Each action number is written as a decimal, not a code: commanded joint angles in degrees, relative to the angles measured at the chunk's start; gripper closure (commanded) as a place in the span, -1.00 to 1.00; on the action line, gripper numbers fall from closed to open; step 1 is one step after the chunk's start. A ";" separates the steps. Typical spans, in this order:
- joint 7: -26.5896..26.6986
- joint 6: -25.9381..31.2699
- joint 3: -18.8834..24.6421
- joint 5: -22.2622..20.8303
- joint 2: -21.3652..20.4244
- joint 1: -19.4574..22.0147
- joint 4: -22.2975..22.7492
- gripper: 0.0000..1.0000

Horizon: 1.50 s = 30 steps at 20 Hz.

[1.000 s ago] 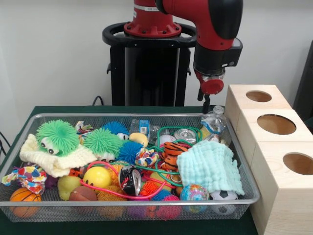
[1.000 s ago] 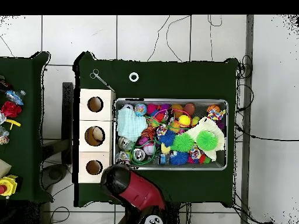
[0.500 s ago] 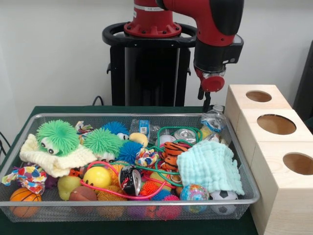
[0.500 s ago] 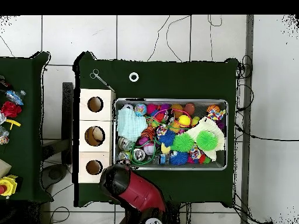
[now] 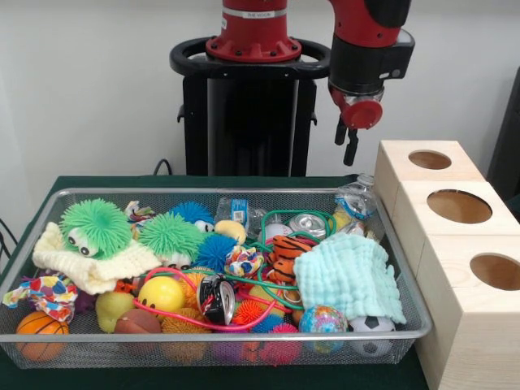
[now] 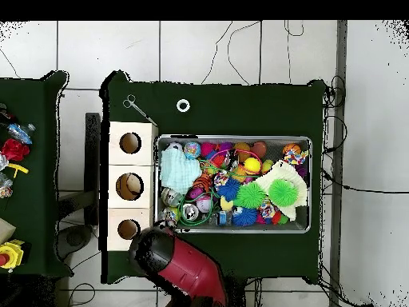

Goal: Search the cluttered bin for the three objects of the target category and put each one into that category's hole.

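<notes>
1. Bin [image 5: 244,193]: silver wire mesh, on a dark green table [image 5: 203,180].
2. Left in the front view: two bright green spiky balls [image 5: 96,226], a cream knit cloth [image 5: 85,264], an orange basketball [image 5: 39,331].
3. Middle: yellow ball [image 5: 161,293], blue spiky ball [image 5: 214,250], orange-and-black striped tiger [image 5: 286,252].
4. Right: pale mint towel [image 5: 349,275], black-and-white soccer ball [image 5: 372,329].
5. Boxes [image 5: 455,244]: pale wood.
6. Arm [image 5: 370,49]: red and black.

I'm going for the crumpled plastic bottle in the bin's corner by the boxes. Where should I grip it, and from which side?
Probably grip the plastic bottle across its crumpled body, coming straight down with the gripper. It leans against the bin wall beside the boxes, so a side approach looks blocked.
</notes>
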State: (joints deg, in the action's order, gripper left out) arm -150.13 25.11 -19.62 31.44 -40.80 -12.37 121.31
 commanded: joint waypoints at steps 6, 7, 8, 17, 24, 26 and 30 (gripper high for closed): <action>-11.05 1.26 0.77 1.10 2.65 -0.60 -5.25 -1.00; -10.81 0.54 1.08 1.22 2.85 -0.38 -5.05 -1.00; -10.34 -0.28 1.37 1.33 2.87 0.12 -4.65 -1.00; -9.69 -4.40 3.91 2.47 3.50 1.13 -3.82 -1.00; -10.44 -6.10 4.60 3.00 4.80 0.86 -4.55 -1.00; -11.19 -6.15 4.31 3.33 5.58 0.30 -5.54 -1.00; -12.72 -4.99 3.48 4.09 7.01 -1.14 -7.59 -1.00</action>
State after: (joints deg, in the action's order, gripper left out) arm -150.13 22.06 -20.33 32.34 -37.93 -13.26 118.96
